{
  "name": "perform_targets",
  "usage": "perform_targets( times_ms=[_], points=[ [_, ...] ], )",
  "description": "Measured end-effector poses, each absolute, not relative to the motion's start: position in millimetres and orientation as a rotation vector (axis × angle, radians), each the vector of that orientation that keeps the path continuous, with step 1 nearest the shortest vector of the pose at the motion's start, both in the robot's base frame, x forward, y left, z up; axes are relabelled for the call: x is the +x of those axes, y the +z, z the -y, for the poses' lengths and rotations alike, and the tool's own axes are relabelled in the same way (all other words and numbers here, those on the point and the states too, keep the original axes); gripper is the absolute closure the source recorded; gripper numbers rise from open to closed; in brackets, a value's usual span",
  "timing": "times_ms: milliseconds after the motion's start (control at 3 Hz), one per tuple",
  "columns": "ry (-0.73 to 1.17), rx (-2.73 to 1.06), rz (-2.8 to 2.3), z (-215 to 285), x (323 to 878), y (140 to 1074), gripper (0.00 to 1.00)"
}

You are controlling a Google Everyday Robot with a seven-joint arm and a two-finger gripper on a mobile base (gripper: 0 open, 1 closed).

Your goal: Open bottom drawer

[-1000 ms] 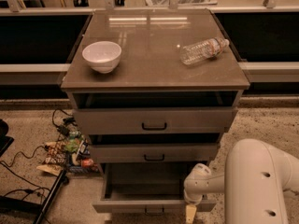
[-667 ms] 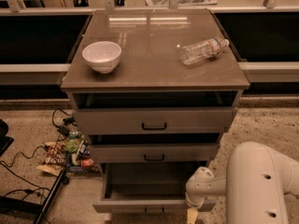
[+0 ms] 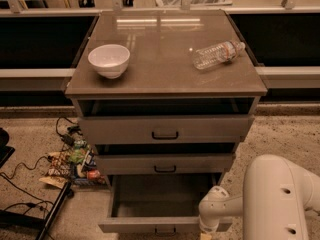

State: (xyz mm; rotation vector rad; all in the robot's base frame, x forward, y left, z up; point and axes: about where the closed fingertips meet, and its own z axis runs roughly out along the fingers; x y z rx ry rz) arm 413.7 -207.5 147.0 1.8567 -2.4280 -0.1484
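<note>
The bottom drawer (image 3: 150, 224) of the grey cabinet stands pulled well out, its plain grey inside showing and its shallow front panel at the lower edge of the camera view. Its dark bar handle (image 3: 165, 230) is just visible at the bottom edge. My white arm (image 3: 280, 199) reaches in from the lower right. My gripper (image 3: 206, 232) is at the right end of the drawer's front panel, mostly cut off by the frame's bottom edge.
The top drawer (image 3: 165, 129) and middle drawer (image 3: 165, 163) are each slightly open. A white bowl (image 3: 109, 60) and a lying plastic bottle (image 3: 217, 54) rest on the cabinet top. Snack packets and cables (image 3: 72, 161) litter the floor at the left.
The gripper has shifted slightly down and towards the frame's bottom edge. The bottom drawer looks a little further out than before.
</note>
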Motion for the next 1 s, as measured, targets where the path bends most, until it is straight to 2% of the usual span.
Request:
perform_targets(
  times_ms=[667, 1000],
  points=[
    [-0.126, 1.847, 2.428, 204.9, 404.6, 156.6, 0.87],
    [-0.126, 1.847, 2.428, 204.9, 404.6, 155.8, 0.86]
  ],
)
